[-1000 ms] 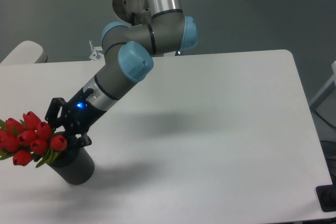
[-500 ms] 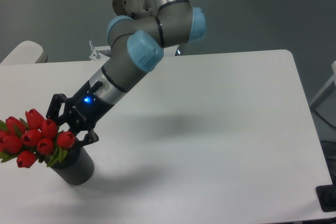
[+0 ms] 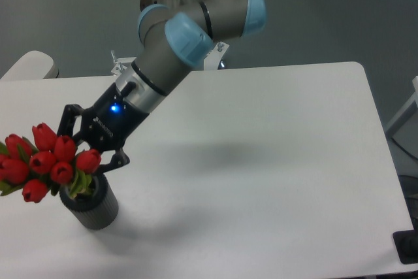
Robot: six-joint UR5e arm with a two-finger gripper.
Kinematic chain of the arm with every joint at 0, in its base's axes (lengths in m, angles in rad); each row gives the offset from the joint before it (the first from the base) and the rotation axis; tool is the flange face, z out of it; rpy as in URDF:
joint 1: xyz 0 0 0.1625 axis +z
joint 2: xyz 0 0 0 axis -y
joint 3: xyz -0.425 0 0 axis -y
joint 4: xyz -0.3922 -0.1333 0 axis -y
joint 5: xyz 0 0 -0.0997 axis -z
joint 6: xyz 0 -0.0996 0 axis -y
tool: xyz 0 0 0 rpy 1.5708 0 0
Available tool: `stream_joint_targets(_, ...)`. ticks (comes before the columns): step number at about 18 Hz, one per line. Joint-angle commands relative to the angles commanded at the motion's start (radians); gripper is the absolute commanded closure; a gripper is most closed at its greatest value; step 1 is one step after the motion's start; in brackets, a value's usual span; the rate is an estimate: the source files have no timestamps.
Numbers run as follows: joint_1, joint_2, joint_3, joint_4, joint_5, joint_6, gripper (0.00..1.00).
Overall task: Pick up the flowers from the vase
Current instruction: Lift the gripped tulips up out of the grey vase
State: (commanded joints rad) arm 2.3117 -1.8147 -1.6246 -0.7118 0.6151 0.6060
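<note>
White table (image 3: 274,161) fills most of the frame under the arm; at lower left the gripper (image 3: 83,150) reaches in, apparently clamped on the flowers (image 3: 46,164), though the buds hide the contact. Their stems sit in the vase (image 3: 91,204), leaning left, presumably ready for lifting out

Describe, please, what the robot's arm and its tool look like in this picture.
The arm has grey metallic tube segments with light blue caps on its joints. Its wrist narrows to a silver band, where a small blue light glows. The tool is black, with two angular linkage fingers.
</note>
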Motion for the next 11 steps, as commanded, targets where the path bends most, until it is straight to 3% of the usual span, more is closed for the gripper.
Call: stream_joint_targets(11,-0.014,0.080,0.012,-0.002,0.000,-0.110,0.62)
